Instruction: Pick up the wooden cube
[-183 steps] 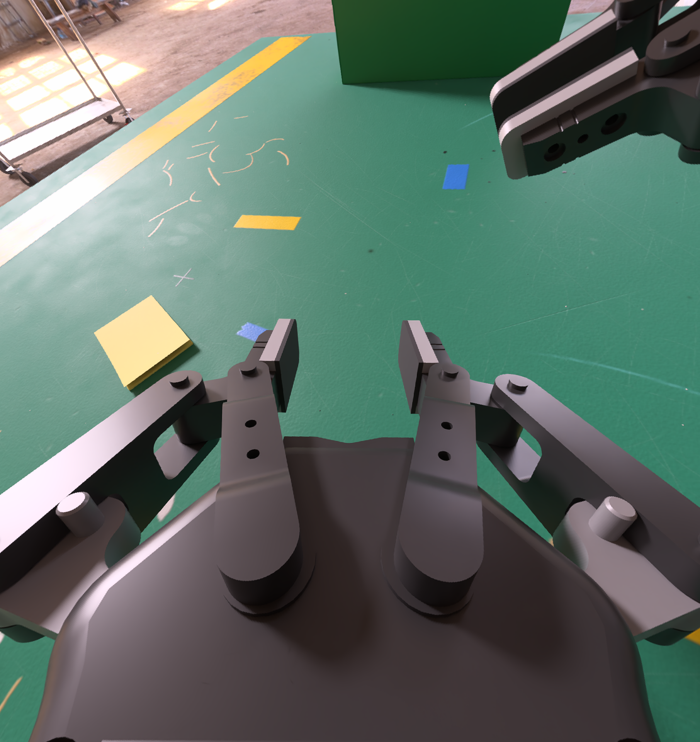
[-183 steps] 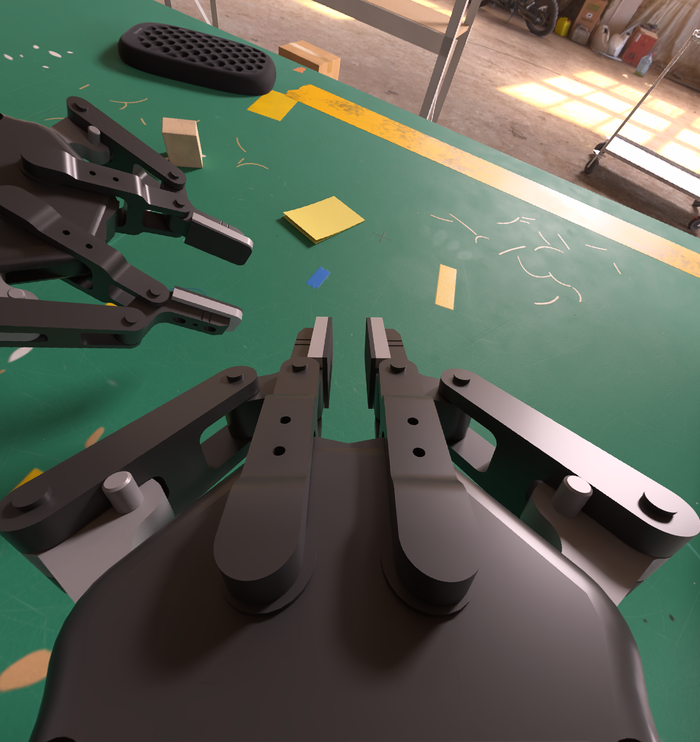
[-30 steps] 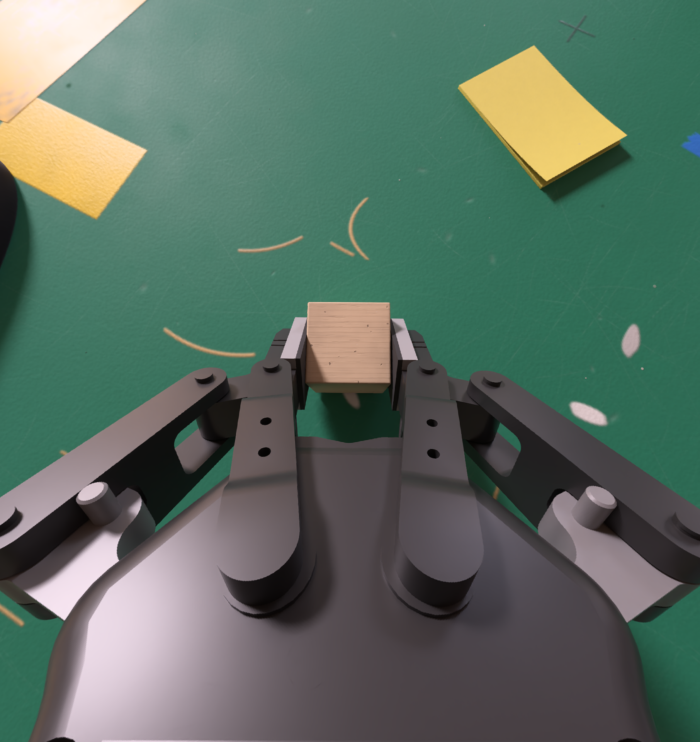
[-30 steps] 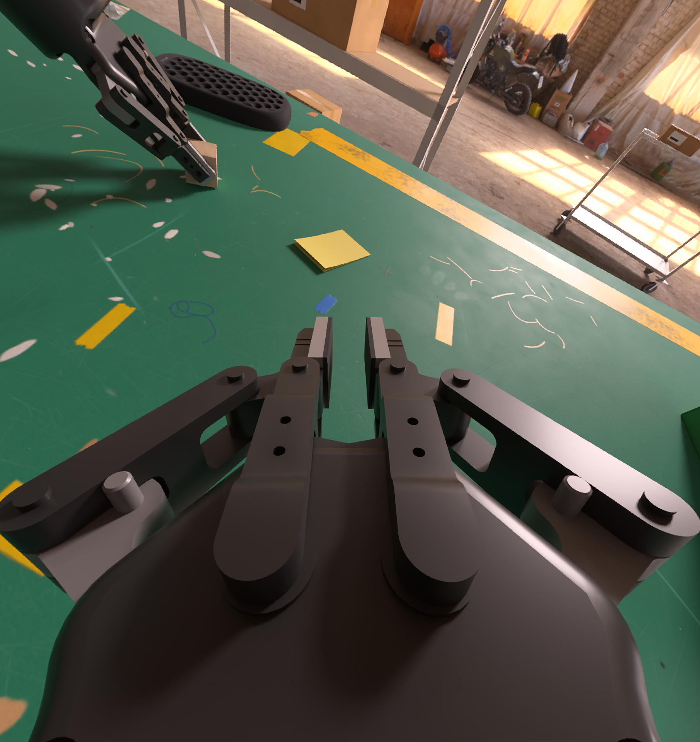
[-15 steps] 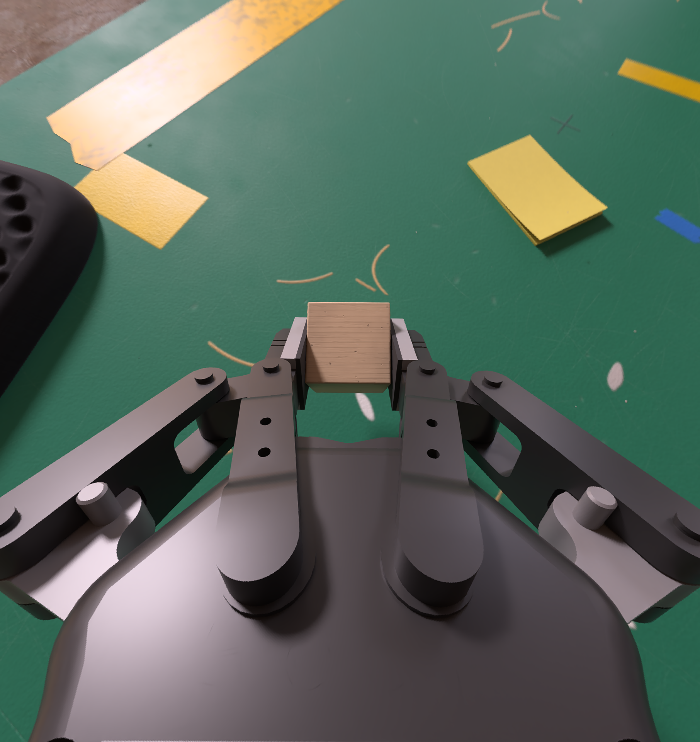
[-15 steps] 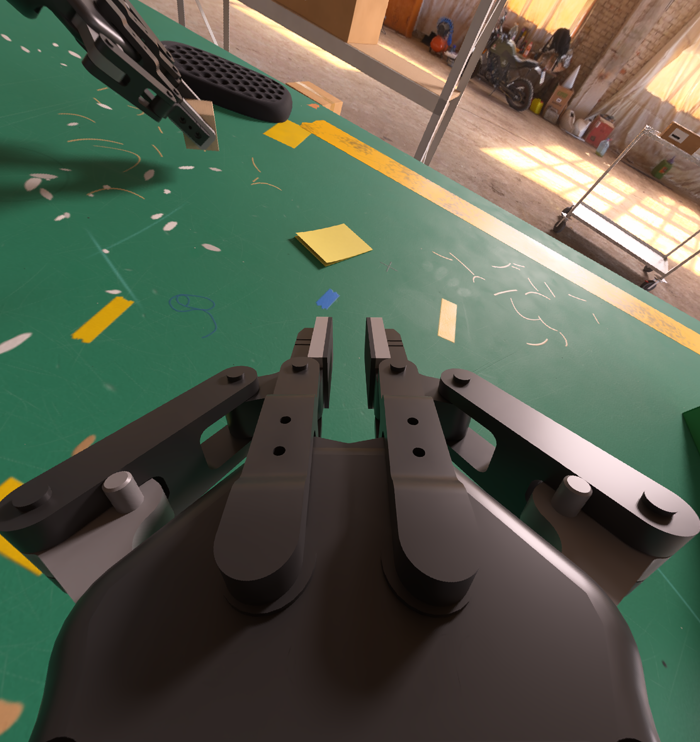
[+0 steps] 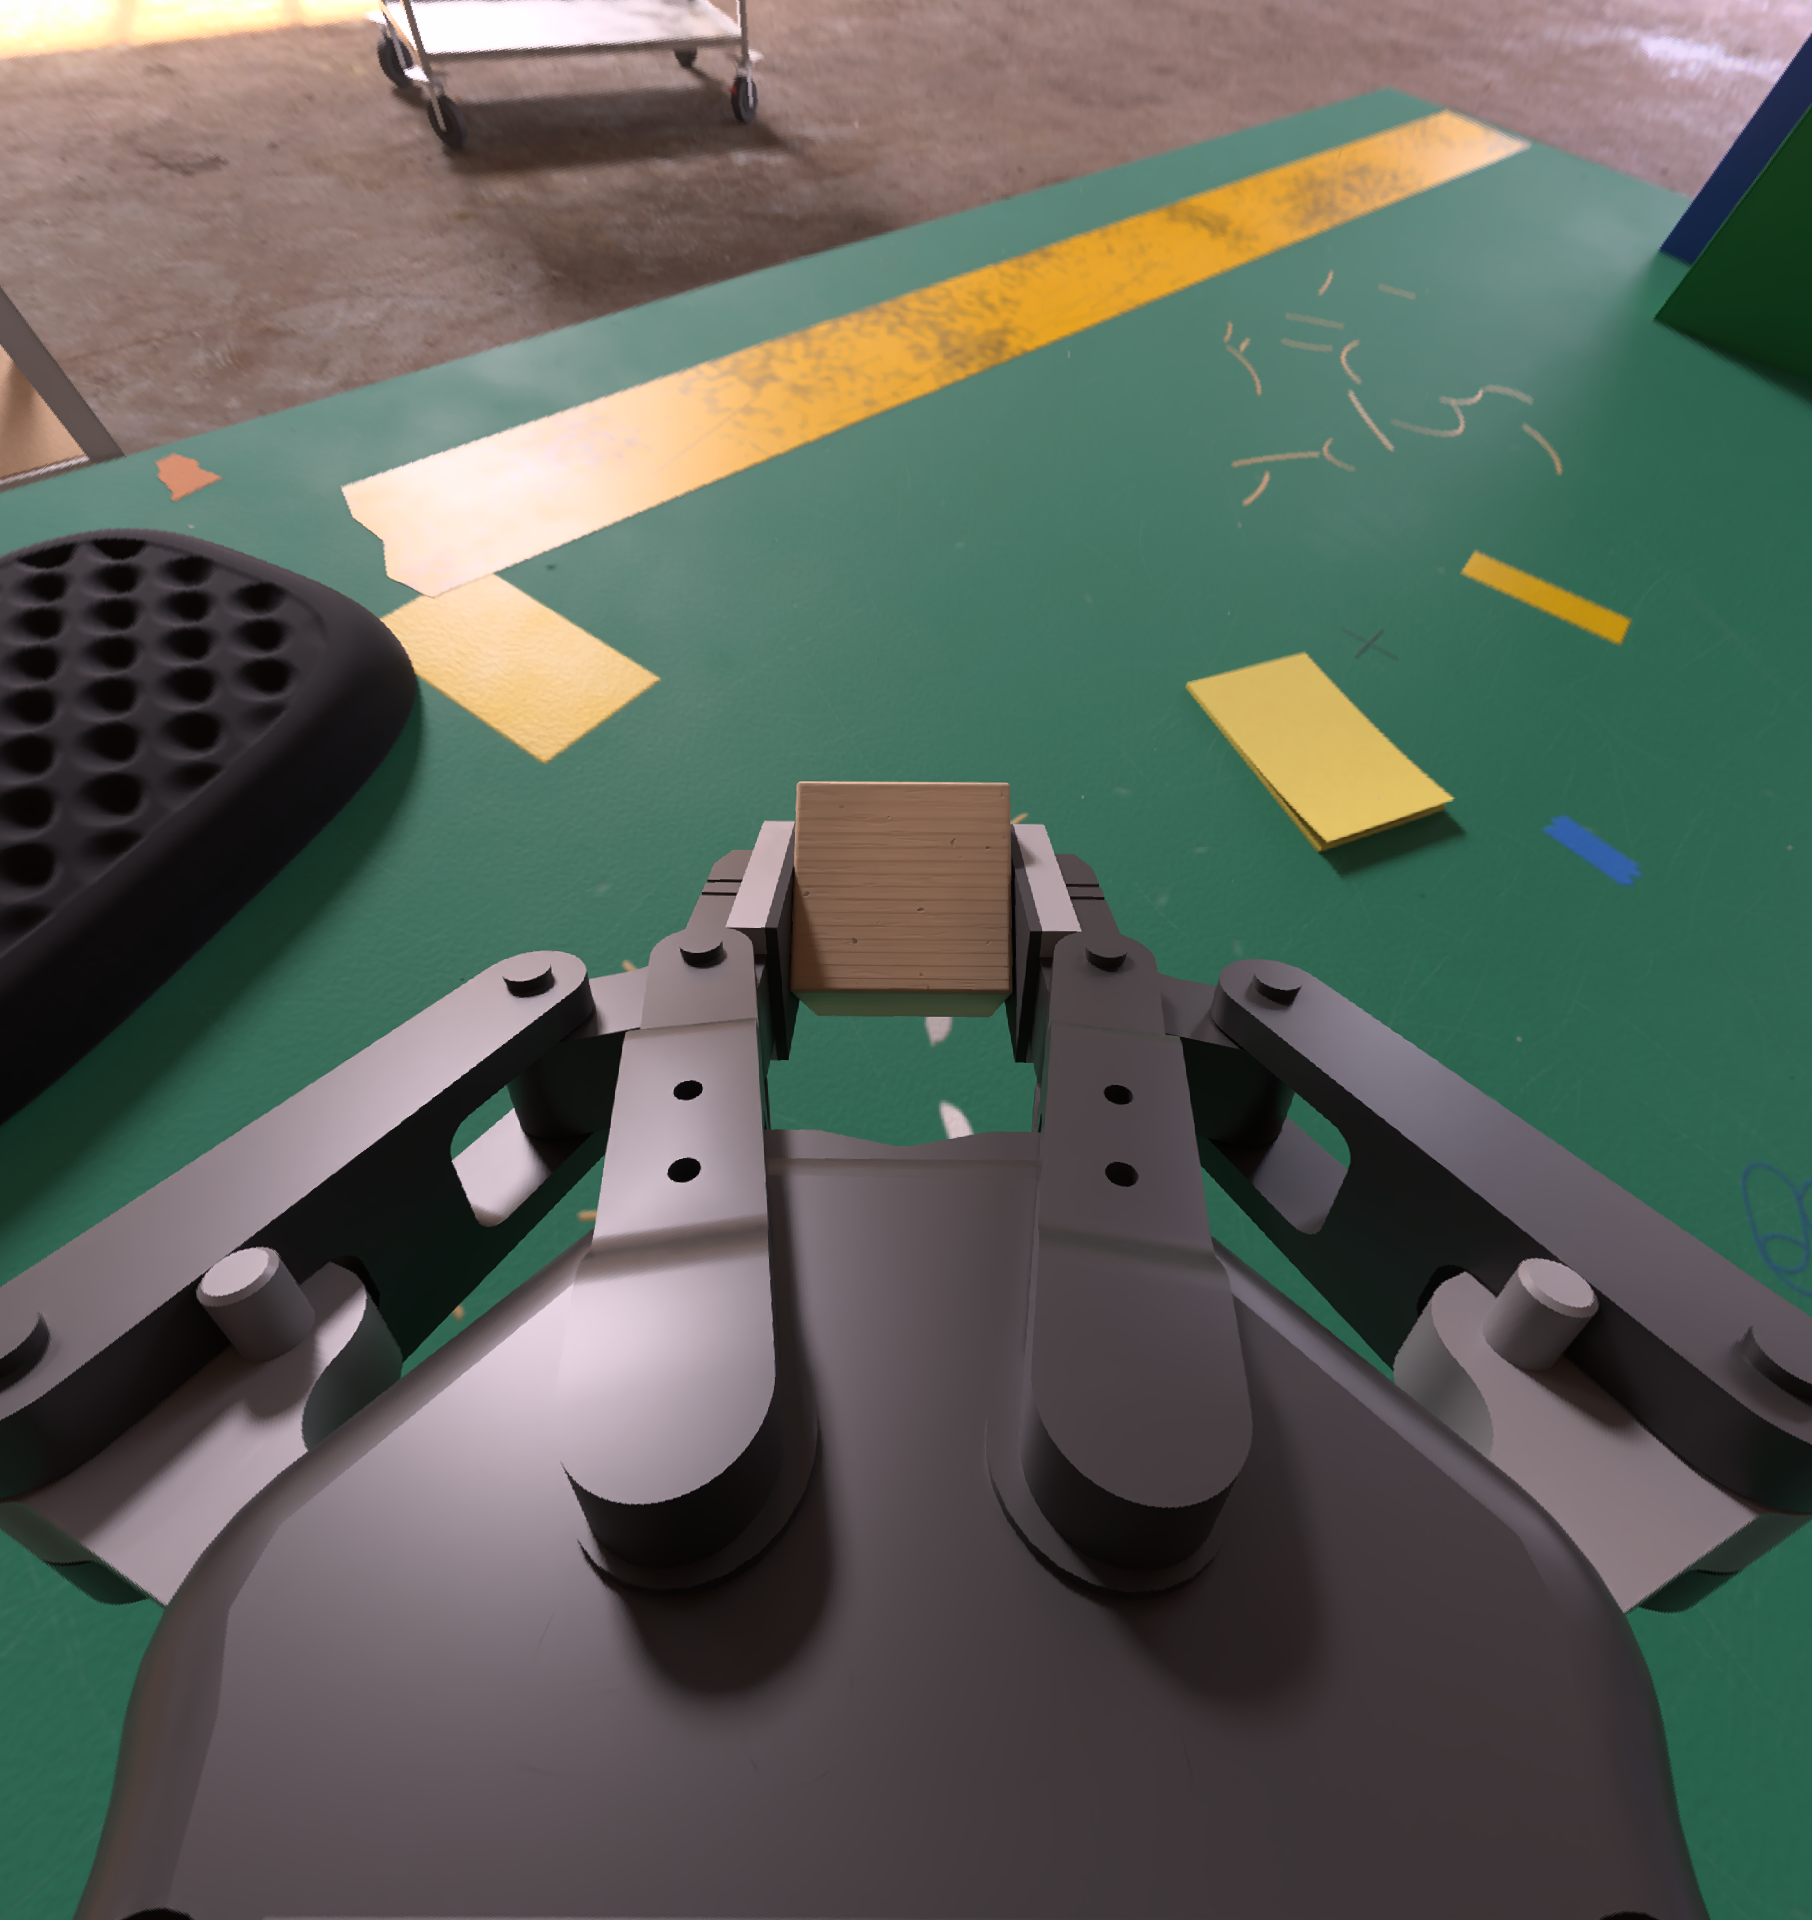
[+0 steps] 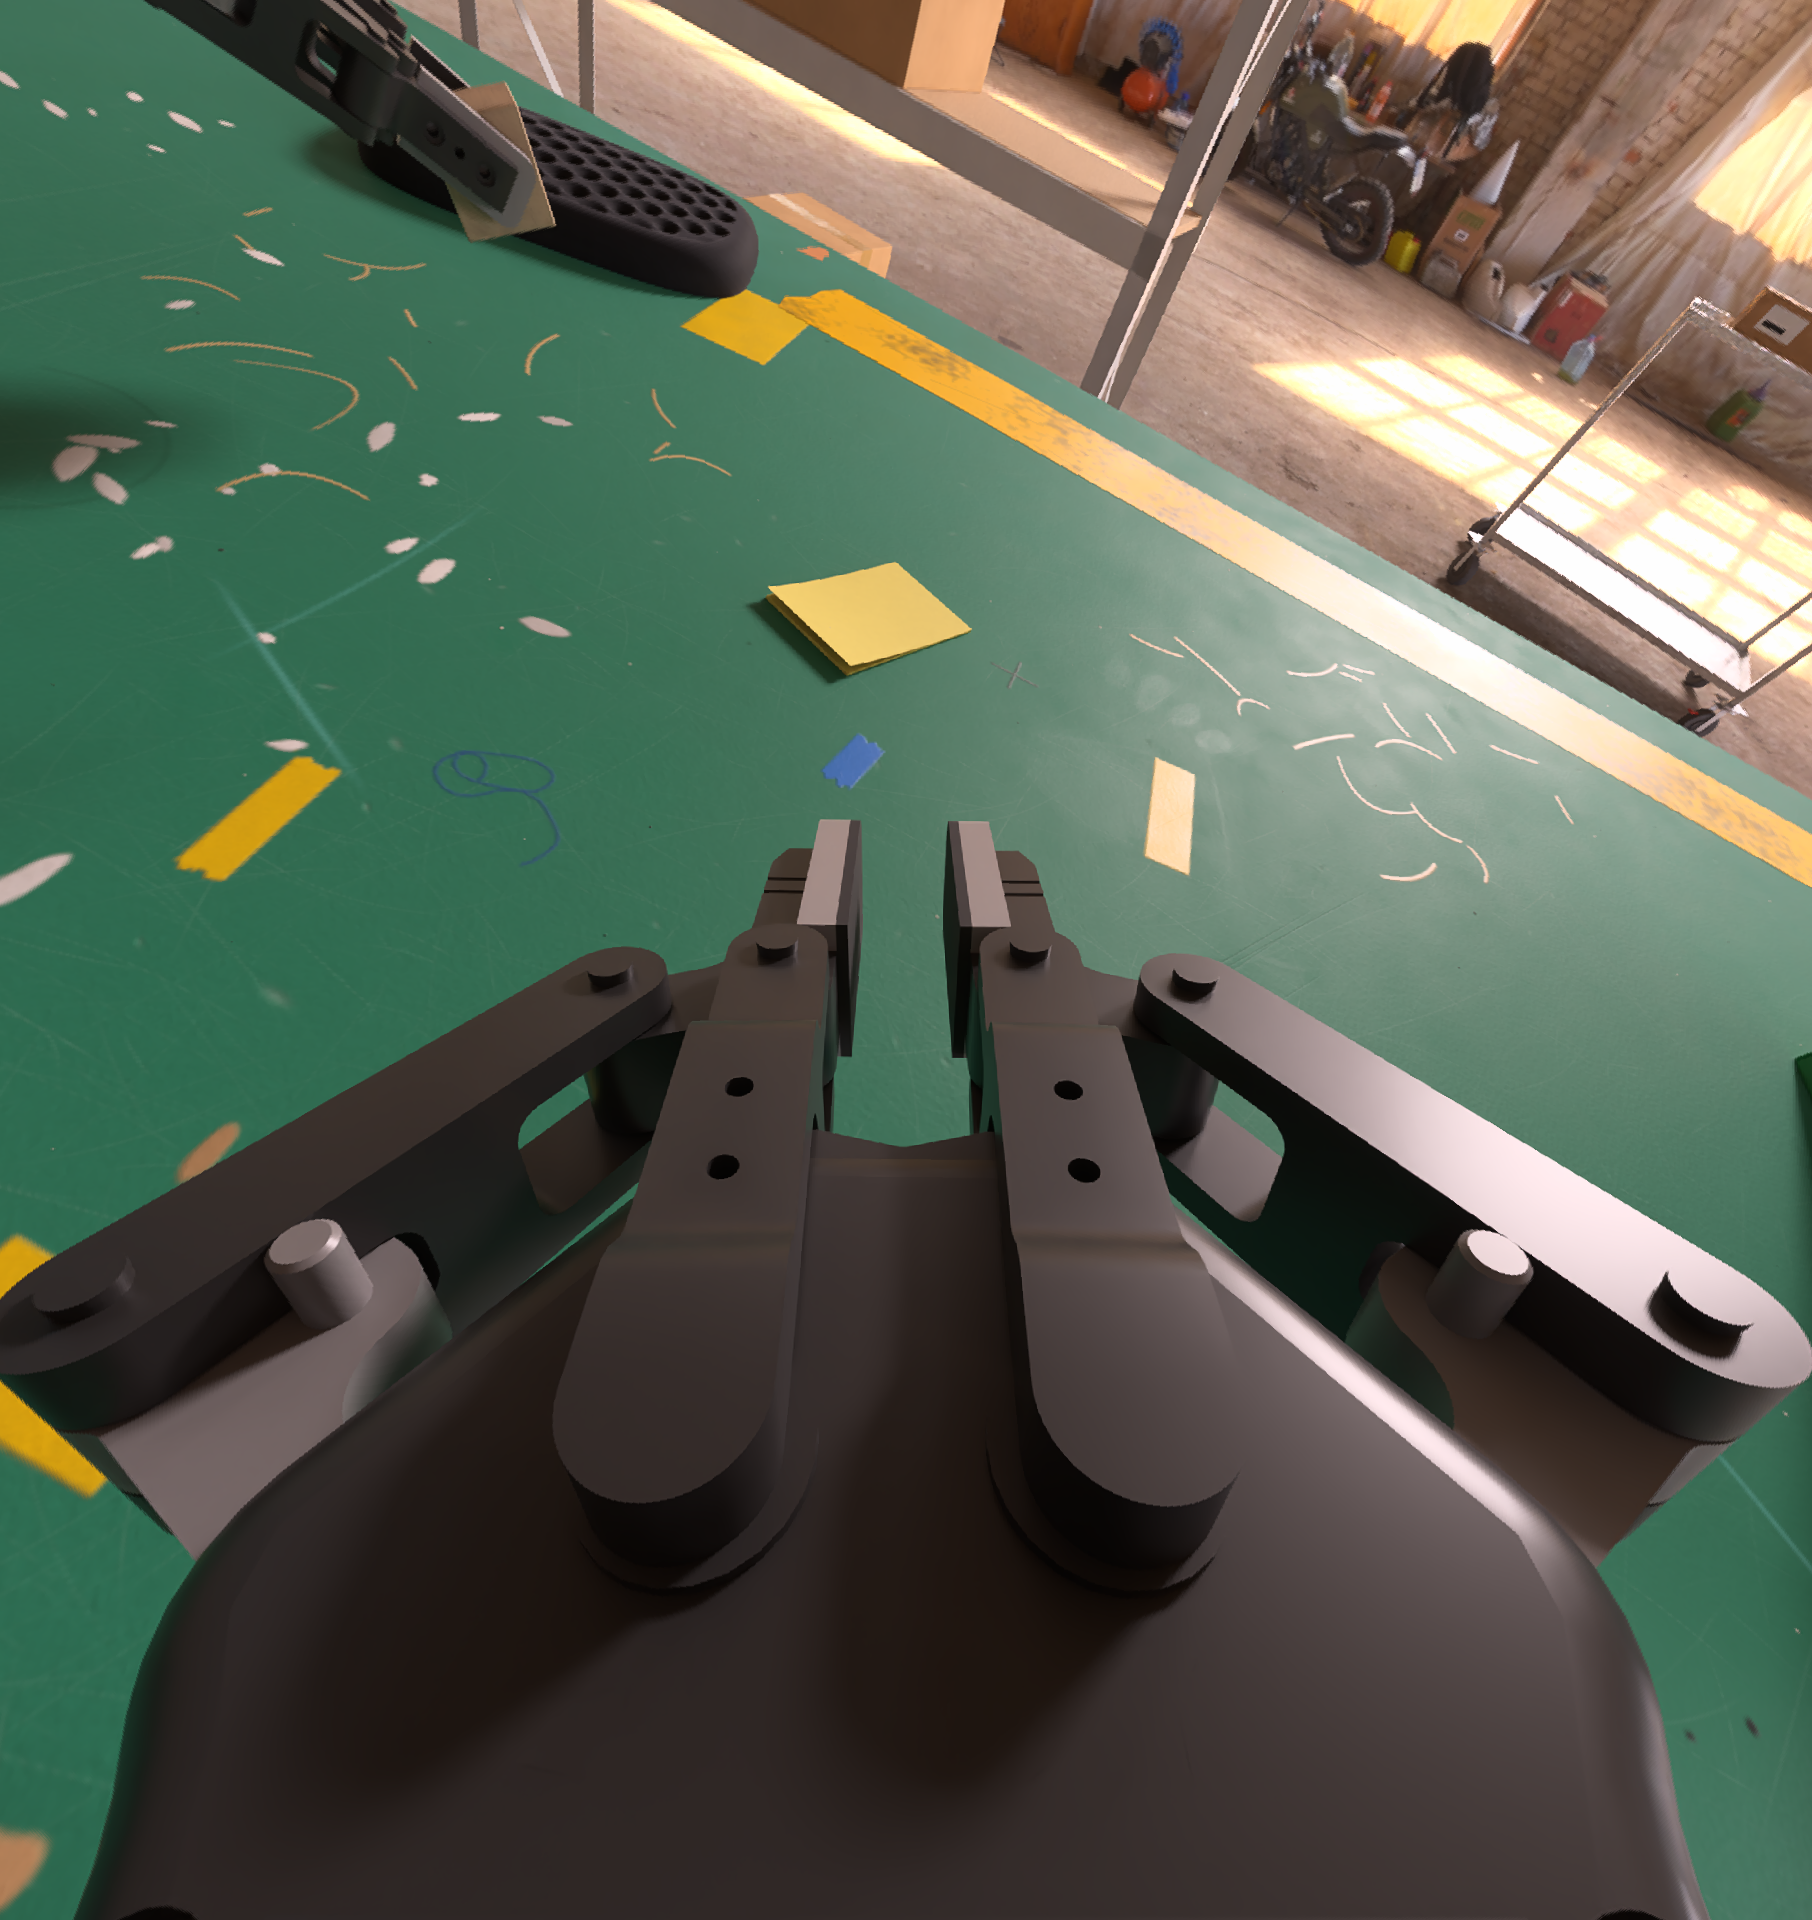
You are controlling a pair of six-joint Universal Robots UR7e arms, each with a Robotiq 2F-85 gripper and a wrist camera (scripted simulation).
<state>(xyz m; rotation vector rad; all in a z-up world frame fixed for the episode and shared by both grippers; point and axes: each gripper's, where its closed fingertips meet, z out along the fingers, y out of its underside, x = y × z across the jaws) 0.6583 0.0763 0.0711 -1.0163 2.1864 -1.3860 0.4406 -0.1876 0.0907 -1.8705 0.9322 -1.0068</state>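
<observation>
The wooden cube (image 7: 902, 899) is a pale, grained block held between the two pads of my left gripper (image 7: 902, 873), which is shut on it. The cube hangs well above the green table (image 7: 985, 623). In the right wrist view the left gripper (image 8: 497, 182) shows at the far upper left with the cube (image 8: 533, 203) in it, raised in front of the black pad. My right gripper (image 8: 902, 862) is empty, its jaws a narrow gap apart, above the table's middle.
A black perforated pad (image 7: 102, 748) lies to the left, also in the right wrist view (image 8: 653, 223). A yellow note pad (image 7: 1317, 748) lies to the right. A green box (image 7: 1795, 260) stands at the far right. The table's yellow-striped far edge (image 7: 985, 343) borders the floor.
My left gripper has risen with the cube and tipped its view up, so the table's far edge and the floor now show. The right gripper has moved only a little.
</observation>
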